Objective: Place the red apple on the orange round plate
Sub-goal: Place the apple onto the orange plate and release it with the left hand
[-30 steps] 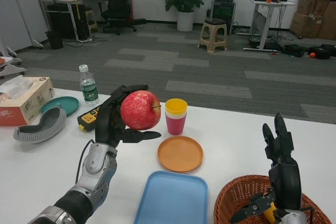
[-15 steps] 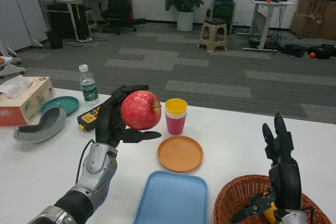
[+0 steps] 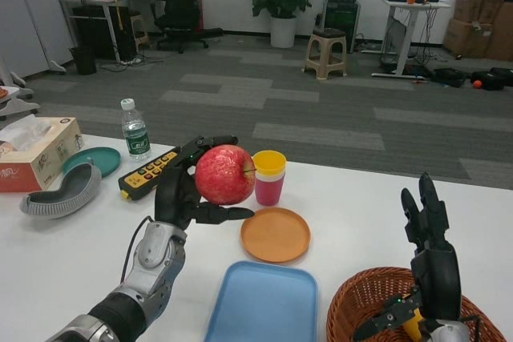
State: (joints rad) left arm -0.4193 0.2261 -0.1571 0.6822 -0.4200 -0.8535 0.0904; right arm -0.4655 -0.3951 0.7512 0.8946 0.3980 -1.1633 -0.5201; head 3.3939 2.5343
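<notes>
The left hand (image 3: 186, 190) grips the red apple (image 3: 225, 174), fingers wrapped over its top and under its base, holding it up off the white counter (image 3: 353, 206). The apple sits at the hand's 3 o'clock side, and from the orange round plate (image 3: 275, 234) it shows at about 11 o'clock, above and apart from the plate, not touching it. Just at the apple's 3 o'clock stands a yellow cup stacked in a pink cup (image 3: 269, 177). A blue tray (image 3: 262, 303) lies at the plate's 6 o'clock. The right hand (image 3: 429, 254) is at the lower right over a wicker basket (image 3: 353, 310), fingers apart and pointing up, holding nothing.
</notes>
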